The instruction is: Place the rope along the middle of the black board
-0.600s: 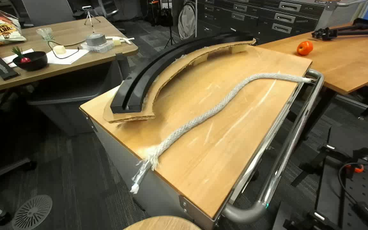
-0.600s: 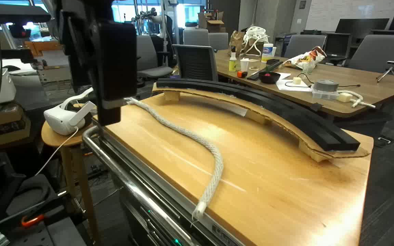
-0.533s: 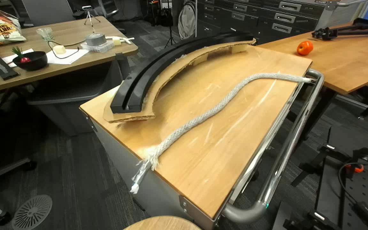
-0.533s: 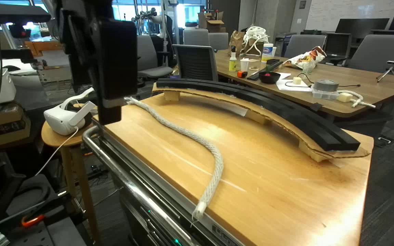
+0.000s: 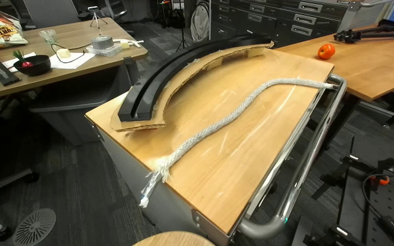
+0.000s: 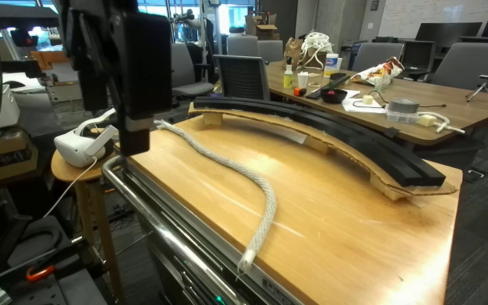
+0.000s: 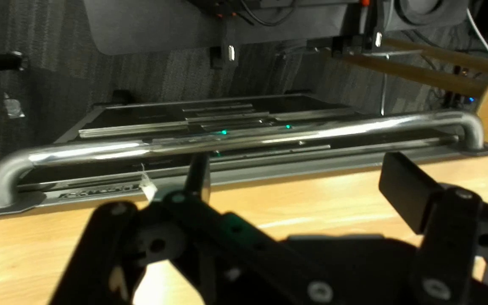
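The pale braided rope lies in a loose S on the wooden cart top, beside the black board. One frayed end hangs over an edge, and the other end reaches the handle side. It also shows in an exterior view, and one end shows in the wrist view. The curved black board, with its channel bare, stands on a raised cardboard base; it also shows in an exterior view. My gripper is open and empty, above the handle-side edge. In an exterior view the gripper is at left, apart from the rope.
A metal handle rail runs along the cart edge, below the fingers in the wrist view. A stool with a white headset stands beside the cart. A table with an orange fruit stands close by. Another table holds clutter.
My gripper has turned or tilted slightly in an exterior view, with more of a dark part showing behind it. The rope and the board have not moved.
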`<action>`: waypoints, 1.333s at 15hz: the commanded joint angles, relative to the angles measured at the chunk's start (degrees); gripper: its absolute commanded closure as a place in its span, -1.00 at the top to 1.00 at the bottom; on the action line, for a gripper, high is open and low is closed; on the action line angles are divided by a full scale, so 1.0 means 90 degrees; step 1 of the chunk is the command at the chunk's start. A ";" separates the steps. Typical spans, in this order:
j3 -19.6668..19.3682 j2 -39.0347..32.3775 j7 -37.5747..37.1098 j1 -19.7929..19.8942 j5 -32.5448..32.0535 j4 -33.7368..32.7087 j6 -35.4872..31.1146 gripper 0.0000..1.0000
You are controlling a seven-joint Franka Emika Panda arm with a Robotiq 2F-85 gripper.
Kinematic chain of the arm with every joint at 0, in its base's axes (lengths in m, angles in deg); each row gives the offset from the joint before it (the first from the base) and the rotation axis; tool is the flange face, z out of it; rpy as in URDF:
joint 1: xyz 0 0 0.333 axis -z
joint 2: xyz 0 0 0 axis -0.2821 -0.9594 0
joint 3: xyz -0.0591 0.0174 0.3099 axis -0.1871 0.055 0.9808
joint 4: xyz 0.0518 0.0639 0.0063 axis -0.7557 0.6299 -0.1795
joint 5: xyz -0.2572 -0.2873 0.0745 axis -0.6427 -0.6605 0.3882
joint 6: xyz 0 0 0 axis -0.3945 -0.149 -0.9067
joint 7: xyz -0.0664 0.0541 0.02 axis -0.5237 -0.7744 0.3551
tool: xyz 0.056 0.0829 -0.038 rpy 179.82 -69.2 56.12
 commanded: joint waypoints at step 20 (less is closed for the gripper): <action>0.1186 -0.0247 -0.1537 -0.0145 -0.1095 -0.1391 0.0565 1.00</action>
